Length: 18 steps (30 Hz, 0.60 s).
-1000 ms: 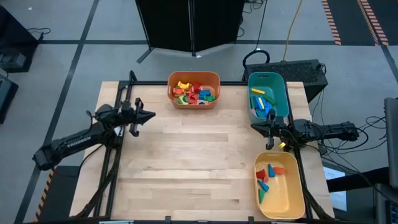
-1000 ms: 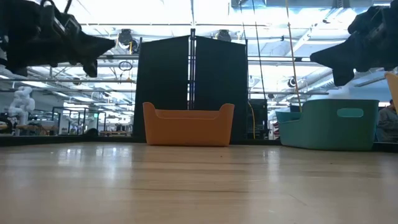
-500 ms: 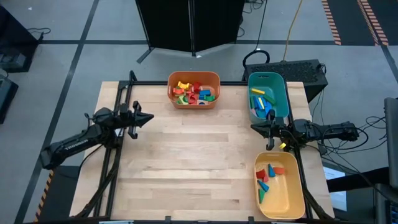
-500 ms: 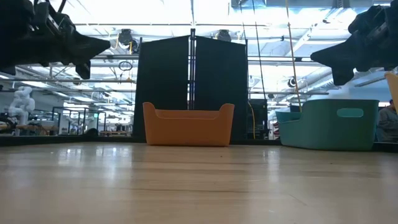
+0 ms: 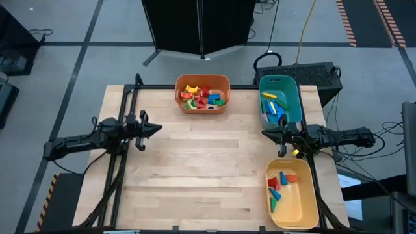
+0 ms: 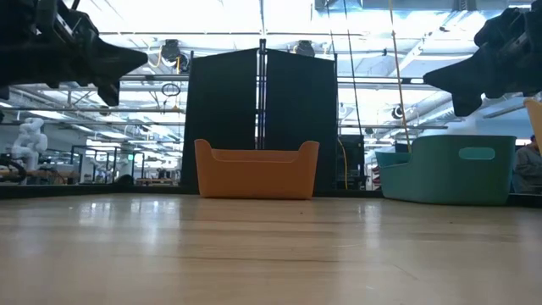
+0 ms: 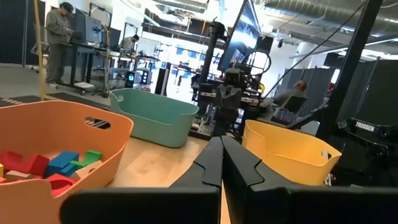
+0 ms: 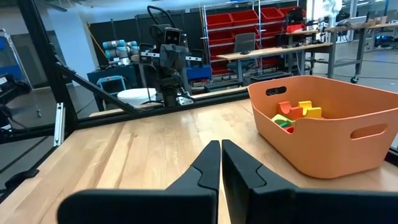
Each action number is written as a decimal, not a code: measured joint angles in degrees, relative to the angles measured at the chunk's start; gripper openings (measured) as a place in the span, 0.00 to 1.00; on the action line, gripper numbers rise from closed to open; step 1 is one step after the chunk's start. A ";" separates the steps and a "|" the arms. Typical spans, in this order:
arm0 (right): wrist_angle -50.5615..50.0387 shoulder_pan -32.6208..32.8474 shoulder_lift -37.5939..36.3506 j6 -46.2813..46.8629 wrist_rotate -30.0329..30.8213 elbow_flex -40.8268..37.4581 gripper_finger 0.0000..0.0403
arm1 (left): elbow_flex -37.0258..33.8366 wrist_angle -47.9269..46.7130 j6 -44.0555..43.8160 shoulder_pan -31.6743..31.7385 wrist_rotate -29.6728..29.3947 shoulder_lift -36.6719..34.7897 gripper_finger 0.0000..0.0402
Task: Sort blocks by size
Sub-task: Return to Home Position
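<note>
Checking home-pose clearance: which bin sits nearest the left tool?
The orange bin, at the far edge of the table. The teal bin and yellow bin sit on its right side, well farther from the left tool.

The left arm [image 5: 84,139] now lies more squarely across the left edge of the table [image 5: 195,175] than a second ago, its outer end swung toward the far side. The left gripper [image 5: 158,129] sits slightly nearer on the table than before. In the low view it stands a little farther left.
</note>
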 joint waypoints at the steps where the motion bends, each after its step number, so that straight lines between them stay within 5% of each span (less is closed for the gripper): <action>1: -0.02 0.00 0.00 0.17 0.00 0.00 0.00 | 0.00 -0.02 0.06 -0.83 -0.76 0.00 0.00; 18: 0.20 0.00 -0.07 0.24 0.00 0.02 0.00 | 1.19 -9.97 4.85 -4.54 0.79 -5.11 0.00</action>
